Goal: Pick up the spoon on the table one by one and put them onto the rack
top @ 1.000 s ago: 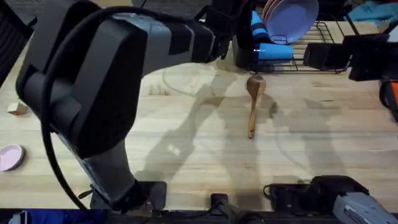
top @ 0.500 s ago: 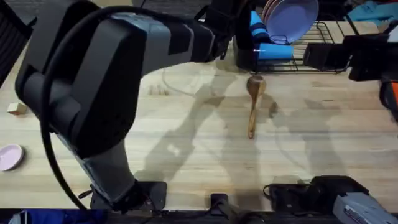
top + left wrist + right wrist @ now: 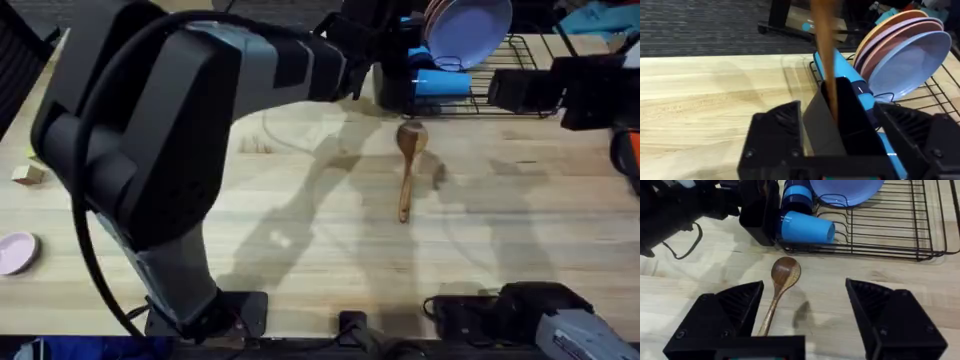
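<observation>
- The step in hand looks like delivery: the left end effector (image 3: 840,145) is releasing a spoon (image 3: 824,45) upright into the black caddy (image 3: 845,115) at the near end of the rack (image 3: 880,230).
- In the left wrist view the handle stands up past the plates; the spoon's lower end is at or in the caddy's mouth, though I cannot tell how deep.
- The next move, as I judge it, calls for lifting straight up so the handle is not dragged out.
- A second spoon (image 3: 407,165) lies flat on the surface (image 3: 300,230), bowl toward the rack, just in front of it.
- The right end effector (image 3: 802,315) hovers well to the right of that spoon with its fingers wide apart, holding nothing.
- Count: two spoons, one being released and one lying; three plates (image 3: 910,55) standing in the rack; one blue cup (image 3: 807,227) lying on its side beside the caddy.
</observation>
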Robot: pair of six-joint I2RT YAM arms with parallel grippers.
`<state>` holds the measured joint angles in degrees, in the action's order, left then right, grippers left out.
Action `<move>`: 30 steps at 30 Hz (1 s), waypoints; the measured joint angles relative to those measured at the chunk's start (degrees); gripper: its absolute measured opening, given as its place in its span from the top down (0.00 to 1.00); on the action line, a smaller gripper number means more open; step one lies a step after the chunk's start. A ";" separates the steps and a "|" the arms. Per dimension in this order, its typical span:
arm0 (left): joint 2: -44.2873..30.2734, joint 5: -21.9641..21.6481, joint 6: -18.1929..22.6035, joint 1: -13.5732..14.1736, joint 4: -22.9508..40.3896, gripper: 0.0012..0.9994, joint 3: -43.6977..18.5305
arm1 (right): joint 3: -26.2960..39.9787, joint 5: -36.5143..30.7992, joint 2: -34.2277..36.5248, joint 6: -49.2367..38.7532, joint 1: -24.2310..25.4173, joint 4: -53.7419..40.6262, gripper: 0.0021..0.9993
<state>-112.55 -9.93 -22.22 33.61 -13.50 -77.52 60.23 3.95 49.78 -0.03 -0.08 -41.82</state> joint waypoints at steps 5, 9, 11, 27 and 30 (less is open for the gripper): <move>0.50 0.00 0.41 -0.02 1.55 0.01 0.00 | 0.00 0.00 0.00 -0.02 0.00 -0.59 0.00; 3.11 0.00 0.44 -0.37 6.81 0.01 0.04 | 0.00 0.00 0.00 0.00 0.00 -0.62 0.00; 5.63 0.00 0.46 -0.89 10.64 0.01 0.09 | 0.00 0.00 0.00 0.00 0.00 -0.63 0.00; 29.44 -0.14 1.16 -14.48 55.71 0.01 0.11 | 0.00 0.00 0.00 -0.01 0.00 -0.61 0.00; 33.24 0.99 3.26 -17.49 60.92 0.01 0.11 | 0.00 0.00 0.00 0.00 0.00 -0.61 0.00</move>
<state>-79.32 -8.94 -18.96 16.11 47.42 -77.41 60.23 3.95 49.78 -0.03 -0.08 -42.44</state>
